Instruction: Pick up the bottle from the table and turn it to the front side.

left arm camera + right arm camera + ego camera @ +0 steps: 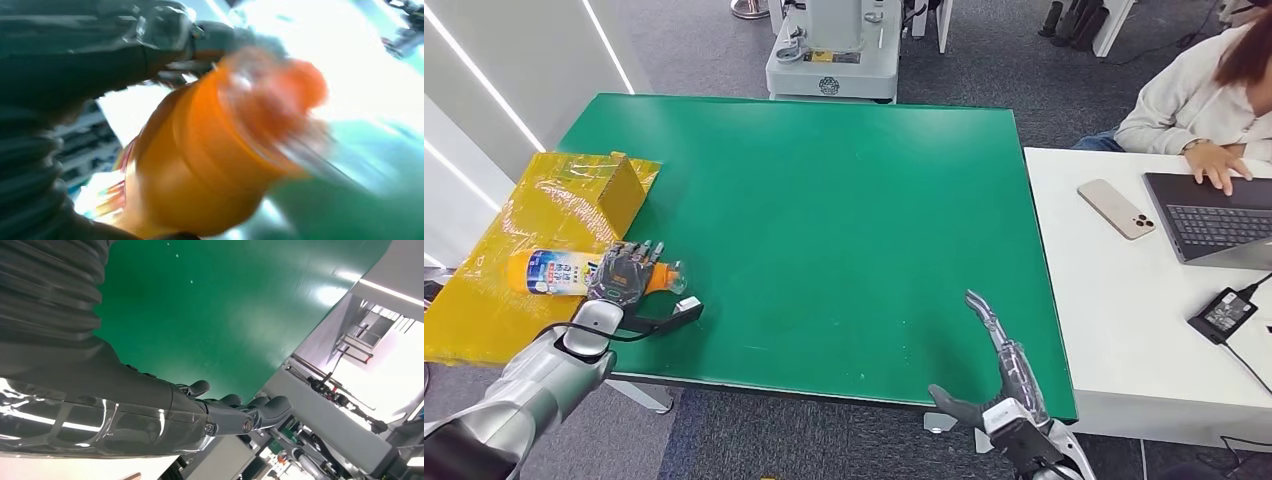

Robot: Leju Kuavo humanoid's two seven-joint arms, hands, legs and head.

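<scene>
An orange bottle point(552, 272) with a white and blue label lies on its side at the left edge of the green table point(824, 200), its clear cap point(674, 279) pointing right. My left hand point(624, 272) is wrapped over its neck end and grips it. The left wrist view shows the orange bottle point(200, 165) close up and blurred, with the dark fingers point(165, 30) over it. My right hand point(1002, 350) hovers at the table's front right edge, fingers stretched out and holding nothing. The same right hand point(230, 412) shows above the green surface in its wrist view.
A yellow wrapped board with a small yellow box point(619, 185) lies at the table's left end. A white desk point(1104, 300) on the right holds a phone point(1116, 208), a laptop point(1214, 215) and a black adapter; a person point(1194, 90) types there. A grey machine base point(832, 60) stands behind the table.
</scene>
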